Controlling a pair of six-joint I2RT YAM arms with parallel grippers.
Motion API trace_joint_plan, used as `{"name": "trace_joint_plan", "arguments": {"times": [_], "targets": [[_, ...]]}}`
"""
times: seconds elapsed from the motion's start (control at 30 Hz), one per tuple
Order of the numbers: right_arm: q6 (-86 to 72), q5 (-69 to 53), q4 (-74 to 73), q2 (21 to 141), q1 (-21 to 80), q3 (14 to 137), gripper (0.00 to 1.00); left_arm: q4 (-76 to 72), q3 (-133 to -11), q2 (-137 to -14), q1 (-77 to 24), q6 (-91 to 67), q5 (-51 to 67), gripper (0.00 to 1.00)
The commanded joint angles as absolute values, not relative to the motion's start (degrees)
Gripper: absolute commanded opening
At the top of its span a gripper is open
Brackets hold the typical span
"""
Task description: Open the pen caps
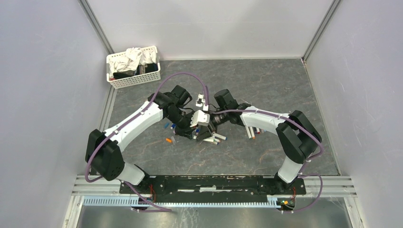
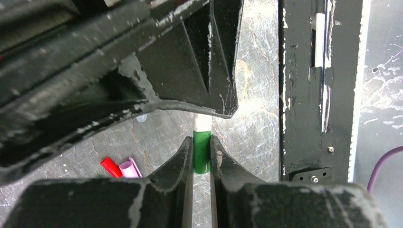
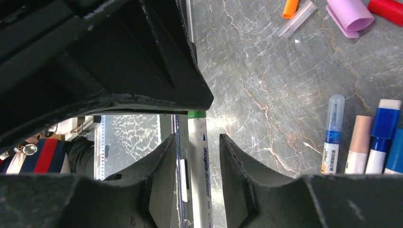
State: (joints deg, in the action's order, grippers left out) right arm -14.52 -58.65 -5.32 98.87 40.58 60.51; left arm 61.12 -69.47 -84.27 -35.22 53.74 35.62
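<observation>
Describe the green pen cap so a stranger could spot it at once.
At the middle of the dark marbled table, find the left tool. The green cap is pinched between its jaws on a white barrel; the red cap and pink cap nearby lie loose.

Left claw (image 2: 202, 148) and right claw (image 3: 195, 142) nose to nose, scattered pens (image 1: 217, 138) beneath, basket (image 1: 135, 81) far-left, bare table (image 1: 266, 85) far right.

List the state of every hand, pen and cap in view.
Left hand: shut on the green cap.
Right hand: open, either side of the white pen.
Green cap: on the white pen's end.
Red cap: off, lying loose.
Pink cap: off, lying loose.
Blue pen: clear cap on.
</observation>
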Motion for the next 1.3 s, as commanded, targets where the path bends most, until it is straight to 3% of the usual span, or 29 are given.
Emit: {"name": "trace_joint_plan", "arguments": {"times": [0.0,0.07,0.17,0.23,0.3,0.47,0.6,0.87,1.27], "targets": [[-15.9,-60.6,-1.7,99.4,41.0,60.1,0.4,60.1,-71.7,-83.8,-35.4,54.6,36.7,0.02],[-15.9,-61.1,-1.6,99.3,41.0,59.8,0.33,59.9,-71.8,-83.5,-35.4,54.3,36.7,0.02],[-15.6,-60.7,-1.6,98.8,41.0,59.6,0.12,59.9,-71.5,-83.2,-35.4,54.3,36.8,0.04],[-16.1,-60.7,-1.2,98.4,40.9,59.8,0.02,59.9,-70.8,-83.1,-35.4,54.7,36.3,0.22],[-16.4,-60.9,-1.1,98.2,40.9,60.2,0.0,60.0,-69.7,-83.0,-35.5,55.5,35.3,0.38],[-17.2,-61.6,-0.7,98.1,40.9,60.6,0.0,58.5,-67.8,-82.4,-35.7,55.8,34.0,0.45],[-17.4,-61.7,-0.5,98.0,40.8,60.6,0.0,58.1,-67.3,-82.7,-35.8,55.8,33.6,0.38],[-16.9,-61.4,-1.1,98.1,40.6,60.1,0.0,57.4,-67.4,-82.8,-35.9,55.7,33.5,0.04],[-7.1,-55.0,-13.2,91.0,35.8,54.9,0.0,61.0,-70.6,-83.2,-30.6,61.5,27.2,0.02]]}}
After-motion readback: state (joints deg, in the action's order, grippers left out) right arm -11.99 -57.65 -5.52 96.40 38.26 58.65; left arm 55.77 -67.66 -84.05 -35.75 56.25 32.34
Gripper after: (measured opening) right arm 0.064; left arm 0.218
